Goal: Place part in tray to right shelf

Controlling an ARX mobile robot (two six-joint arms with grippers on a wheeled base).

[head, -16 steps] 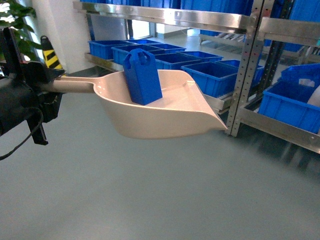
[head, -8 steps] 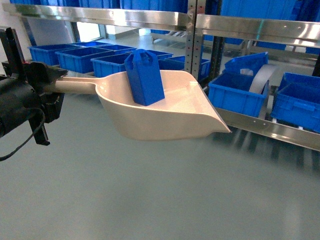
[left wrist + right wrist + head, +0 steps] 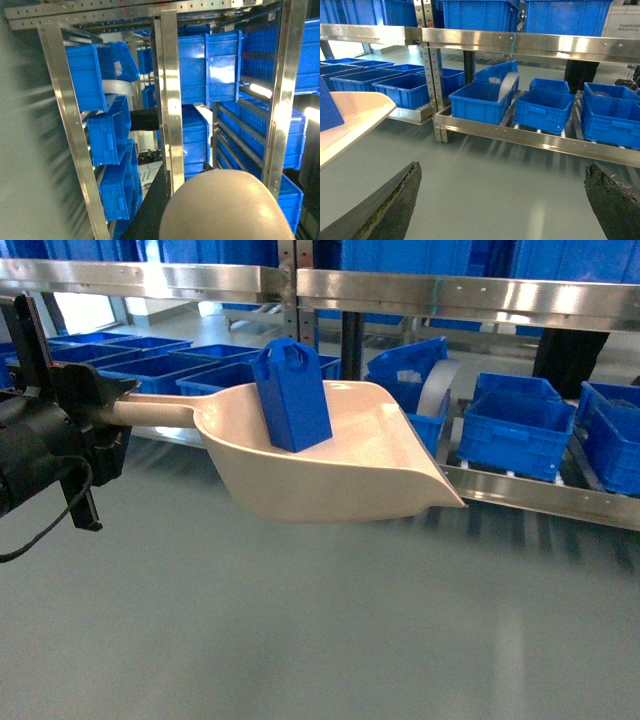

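- Left gripper (image 3: 100, 410), frame left, clamps the tray (image 3: 340, 475) handle; part (image 3: 293, 395) stands upright inside.
- Right shelf (image 3: 540, 490) lies past the tray's lip, frame right.
- Right gripper (image 3: 500, 210) fingers apart, empty.

Left arm (image 3: 40, 445) bulky, black, cable looping beneath; right gripper fingers (image 3: 390, 207) dark, worn.

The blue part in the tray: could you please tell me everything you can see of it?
The part is a bright-blue, plastic-looking block, boxy, narrowing at the top into a handle-like loop with holes. It stands upright, tipped slightly, in the beige tray, its base on the tray's floor toward the handle end. Nothing else touches it. The right wrist view shows only one blue corner of it.
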